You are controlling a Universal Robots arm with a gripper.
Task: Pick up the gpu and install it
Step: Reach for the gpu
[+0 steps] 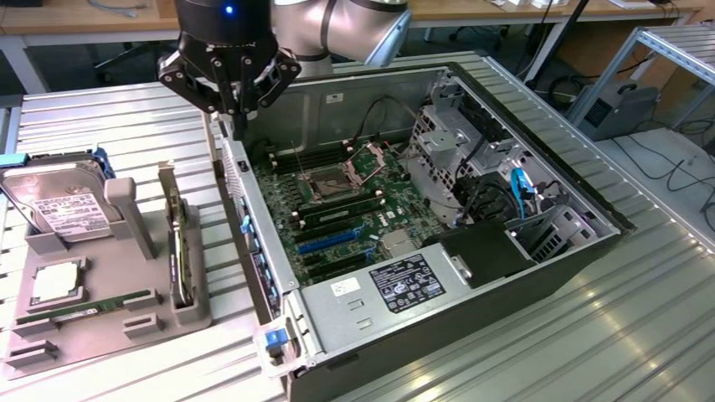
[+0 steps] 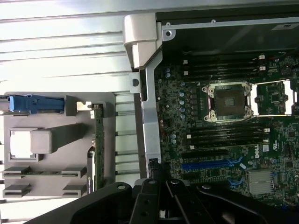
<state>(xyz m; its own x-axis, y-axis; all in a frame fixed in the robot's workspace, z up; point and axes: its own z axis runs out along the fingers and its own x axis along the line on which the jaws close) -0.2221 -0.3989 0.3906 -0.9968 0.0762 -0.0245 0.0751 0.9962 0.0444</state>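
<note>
The gpu (image 1: 176,239) stands on its edge in a slot of the grey holder (image 1: 190,310), at the exterior view's left of the open computer case (image 1: 558,268). In the wrist view the gpu (image 2: 98,140) is a thin dark strip beside the case wall. My gripper (image 1: 237,113) hangs above the case's rear corner, up and away from the card, shut with nothing in it. Its dark fingers (image 2: 149,205) show in the wrist view. The motherboard (image 1: 335,201) lies bare inside, with blue expansion slots (image 1: 330,241).
A silver hard drive (image 1: 62,209), a processor (image 1: 54,283) and a green memory stick (image 1: 95,303) also sit in the holder. A metal drive cage (image 1: 458,142) and cables fill the case's far side. The ribbed metal table (image 1: 558,352) surrounds everything.
</note>
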